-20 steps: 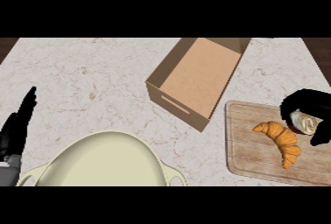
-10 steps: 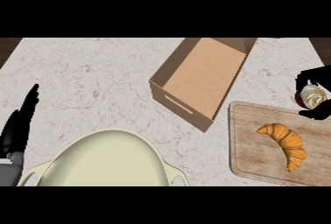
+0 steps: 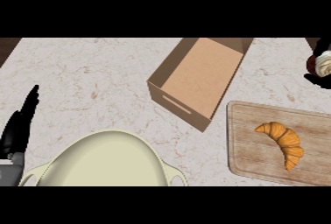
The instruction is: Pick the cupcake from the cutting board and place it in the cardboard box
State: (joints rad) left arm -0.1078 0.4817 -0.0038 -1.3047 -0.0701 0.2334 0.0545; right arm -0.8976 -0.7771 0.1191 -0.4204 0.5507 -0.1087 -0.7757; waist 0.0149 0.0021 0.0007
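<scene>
Right hand (image 3: 318,65): mine, at the far right edge of the view, off the cutting board and out over the bench. Most of it is cut off by the frame.
Right fingers: curled round the cupcake, which they partly hide.
Cupcake (image 3: 323,62): in my right hand, off the board, with pale swirled frosting showing between my dark fingers. It sits to the right of the cardboard box, well apart from it, and beyond the far right corner of the board.
Cardboard box (image 3: 202,78): open-topped, lying at a slant near the far edge of the bench, towards the middle. A slot handle shows in its near wall.
Cutting board (image 3: 258,148): wooden, at the near right of the bench, its far left corner just beside the near corner of the box.
Croissant (image 3: 283,142): lies on the board, roughly at its middle, curved and golden.
Left hand (image 3: 19,127): resting at the left edge of the bench, edge-on to the view.
Left fingers: straight, holding nothing.
Pot (image 3: 107,162): a large cream vessel with side handles at the near left of the bench, just beside my left hand.
</scene>
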